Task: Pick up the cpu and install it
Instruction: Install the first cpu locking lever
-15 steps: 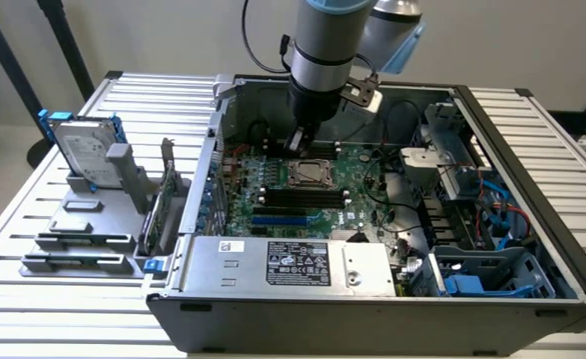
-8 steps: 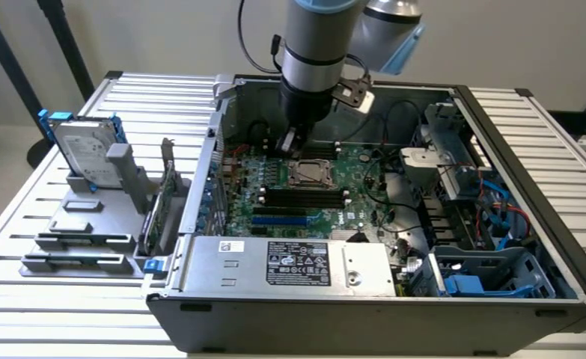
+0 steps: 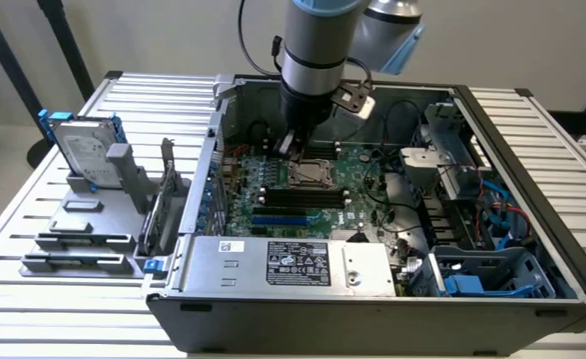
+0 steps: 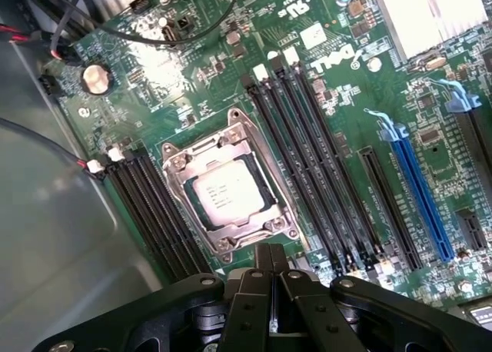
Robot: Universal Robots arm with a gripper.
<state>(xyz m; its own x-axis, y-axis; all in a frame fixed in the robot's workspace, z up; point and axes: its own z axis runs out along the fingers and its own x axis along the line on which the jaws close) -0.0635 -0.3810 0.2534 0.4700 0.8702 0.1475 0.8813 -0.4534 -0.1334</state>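
The cpu [image 4: 227,197], a small square chip with a silver-grey top, lies inside the metal socket frame [image 4: 178,161] on the green motherboard [image 4: 338,98]. In the exterior view the cpu [image 3: 307,176] sits in the middle of the open computer case, with my gripper [image 3: 290,149] hanging just above and behind the socket. My gripper [image 4: 269,254] is shut in the wrist view, its black fingers pressed together with nothing between them. It stands beside the socket's edge, apart from the chip.
Black memory slots [image 4: 307,144] flank the socket on both sides, and a blue slot [image 4: 419,190] lies further out. Cables [image 3: 388,187] and a drive cage [image 3: 453,161] fill the case's right. Outside on the exterior view's left, a hard drive [image 3: 83,146] stands in grey holder blocks [image 3: 78,247].
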